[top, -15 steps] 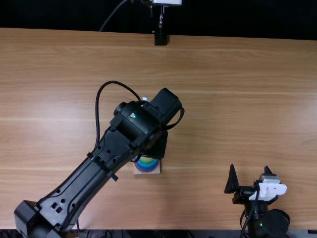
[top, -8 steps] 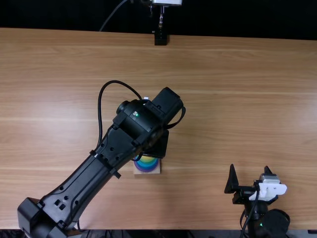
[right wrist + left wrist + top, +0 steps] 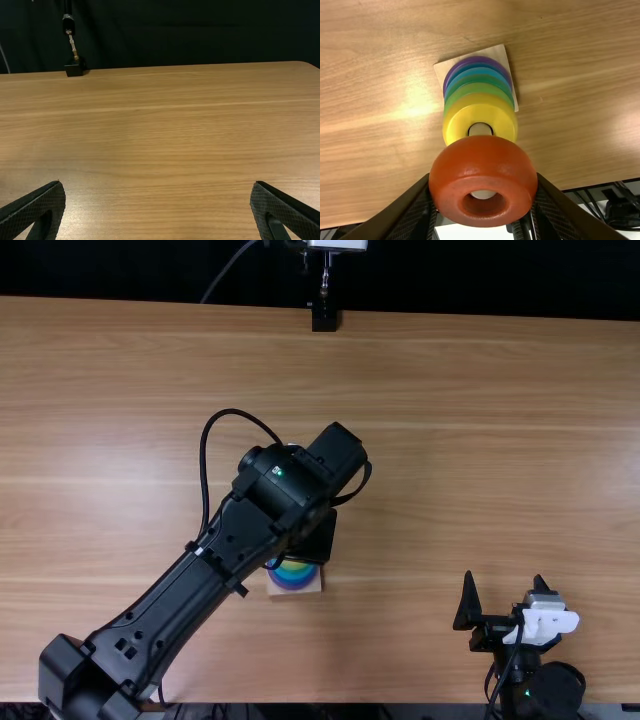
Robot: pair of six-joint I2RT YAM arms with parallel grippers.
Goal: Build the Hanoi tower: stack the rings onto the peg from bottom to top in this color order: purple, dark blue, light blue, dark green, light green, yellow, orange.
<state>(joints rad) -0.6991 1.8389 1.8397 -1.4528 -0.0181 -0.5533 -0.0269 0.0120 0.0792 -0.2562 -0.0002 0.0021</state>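
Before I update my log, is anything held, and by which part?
The orange ring, by opposite sides of its outer edge, in the left gripper.

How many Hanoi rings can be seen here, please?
7: purple, dark blue, light blue, dark green, light green and yellow stacked on the peg; the orange ring held in the left gripper.

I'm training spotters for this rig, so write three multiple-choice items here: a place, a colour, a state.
1. Where is the orange ring?
A) Flat on the table
B) In the left gripper
C) Under the purple ring

2. What colour is the ring nearest it?
A) Dark blue
B) Purple
C) Yellow

3. How is the right gripper?
A) Open
B) Shut
C) Shut on a ring

Key:
1 B: fingers flank it.
2 C: yellow shows right beside orange.
3 A: its fingers stand wide apart.
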